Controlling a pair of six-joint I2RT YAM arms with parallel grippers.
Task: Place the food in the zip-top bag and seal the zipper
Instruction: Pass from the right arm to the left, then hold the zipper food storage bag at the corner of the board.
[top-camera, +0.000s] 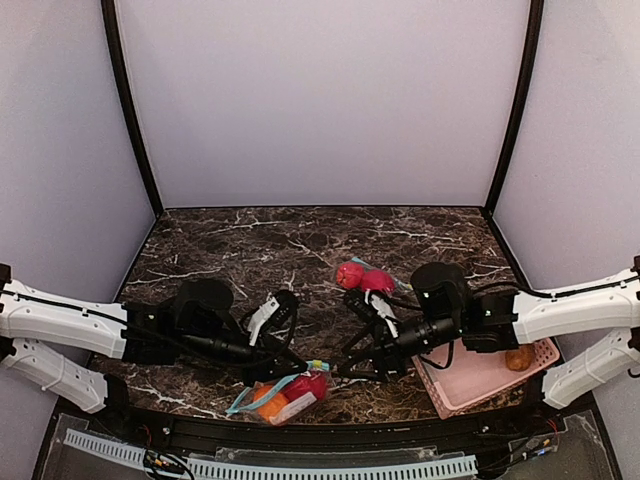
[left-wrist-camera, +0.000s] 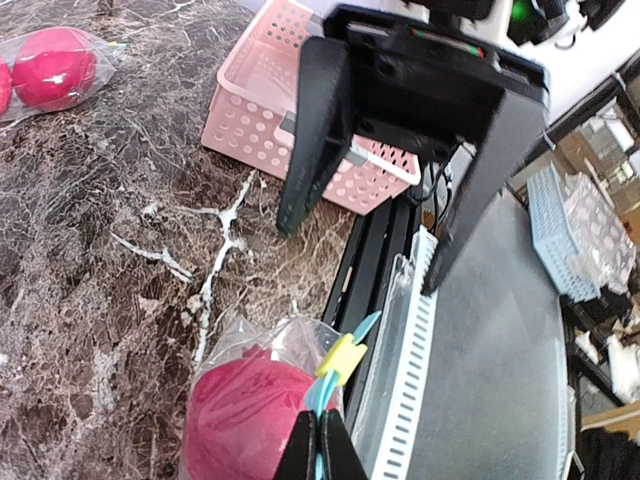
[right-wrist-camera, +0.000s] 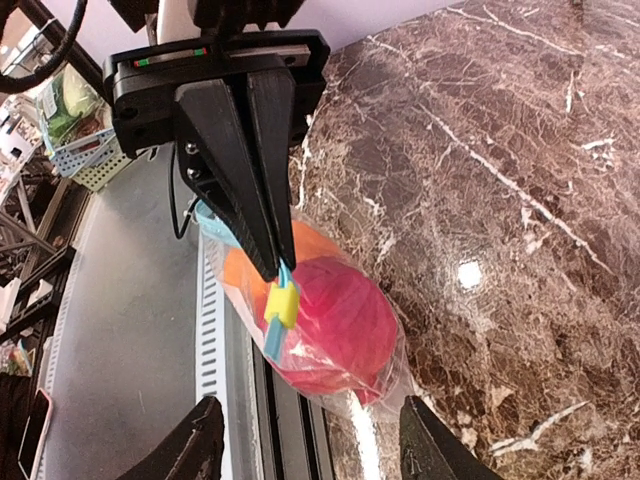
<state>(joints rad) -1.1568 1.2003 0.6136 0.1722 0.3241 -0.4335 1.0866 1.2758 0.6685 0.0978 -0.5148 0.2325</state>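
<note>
the left tool (right-wrist-camera: 272, 250) is seen pinched shut on the zipper strip (right-wrist-camera: 272, 342) of the zip-top bag (top-camera: 285, 395), just above its yellow slider (right-wrist-camera: 283, 303). the bag is laid at the near edge of the worktop (top-camera: 300, 250), and an orange fruit (right-wrist-camera: 235, 278) and a red fruit (right-wrist-camera: 340, 320) are enclosed in it. just right of the bag, the right tool (right-wrist-camera: 310, 425) is spread wide, with nothing gripped. two more red fruits (top-camera: 362, 277), wrapped in clear plastic, are seen behind the bag, and a pink basket (top-camera: 490, 378) is seen to its right.
</note>
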